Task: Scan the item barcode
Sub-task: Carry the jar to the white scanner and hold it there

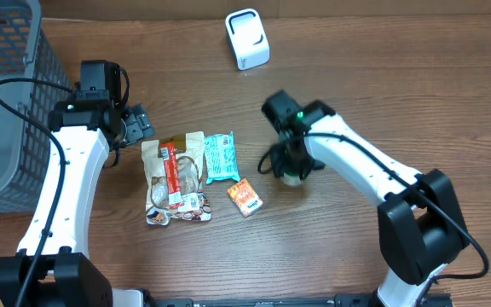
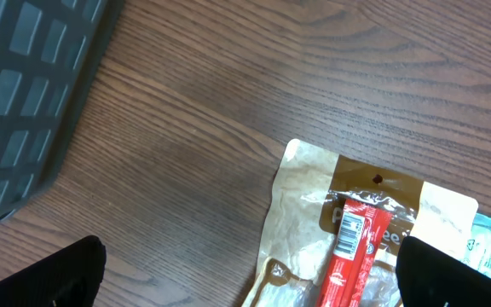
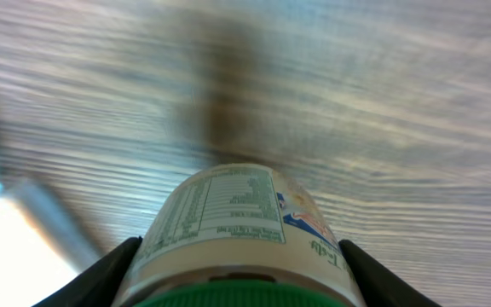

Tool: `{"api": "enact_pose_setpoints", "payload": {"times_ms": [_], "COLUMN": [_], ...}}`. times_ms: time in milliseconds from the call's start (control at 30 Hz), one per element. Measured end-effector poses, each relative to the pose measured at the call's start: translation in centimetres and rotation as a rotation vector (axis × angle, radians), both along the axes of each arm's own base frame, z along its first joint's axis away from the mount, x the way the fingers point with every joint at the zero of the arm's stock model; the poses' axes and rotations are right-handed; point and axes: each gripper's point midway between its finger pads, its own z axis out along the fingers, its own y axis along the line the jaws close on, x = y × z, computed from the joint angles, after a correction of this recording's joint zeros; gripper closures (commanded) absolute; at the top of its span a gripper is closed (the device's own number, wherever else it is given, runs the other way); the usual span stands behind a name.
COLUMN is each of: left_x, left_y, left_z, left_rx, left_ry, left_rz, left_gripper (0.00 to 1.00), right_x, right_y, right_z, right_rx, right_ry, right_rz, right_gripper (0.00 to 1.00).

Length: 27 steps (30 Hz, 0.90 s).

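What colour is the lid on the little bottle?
Green. The bottle has a green lid, seen best in the right wrist view.

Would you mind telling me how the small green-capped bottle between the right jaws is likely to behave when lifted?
The small bottle looks rigid, so it should probably hold its shape. Its round, labelled wall may slip or twist between the jaws. Laid on its side, it would likely roll.

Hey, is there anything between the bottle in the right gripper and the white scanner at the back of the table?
Nothing visible. The right gripper grips the bottle, and only bare table lies between it and the scanner. The snack packets lie off to the side, clear of that path.
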Motion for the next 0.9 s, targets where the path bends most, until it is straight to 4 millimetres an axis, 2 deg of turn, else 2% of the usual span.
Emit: {"api": "enact_pose_setpoints", "payload": {"times_ms": [133,333,467,533,700,900], "left_x": [0.0,0.0,0.0,0.0,0.0,0.0], "left_y": [0.0,0.0,0.0,0.0,0.0,0.0], "left_z": [0.0,0.0,0.0,0.0,0.0,0.0], "left_rx": [0.0,0.0,0.0,0.0,0.0,0.0], "left_ry": [0.0,0.0,0.0,0.0,0.0,0.0], "left_rz": [0.0,0.0,0.0,0.0,0.0,0.0], "left_gripper": [0.0,0.0,0.0,0.0,0.0,0.0], "right_x": [1.8,4.2,5.6,6.2,7.6,10.2], "right_y": [1.1,3.0,3.9,4.3,5.2,6.8], "right_z": [4.9,14.3,18.5,19.4,20.2,21.8], "right_rx": [0.034,0.144,0.216,0.24,0.277,0.35], "right_ry": [-0.054,-0.199,-0.305,-0.343,-0.403,-0.521], "right_rz": [-0.003,-0.003,-0.001,0.0,0.002,0.008], "right_gripper": [0.92,0.93,0.93,0.93,0.94,0.94]}}
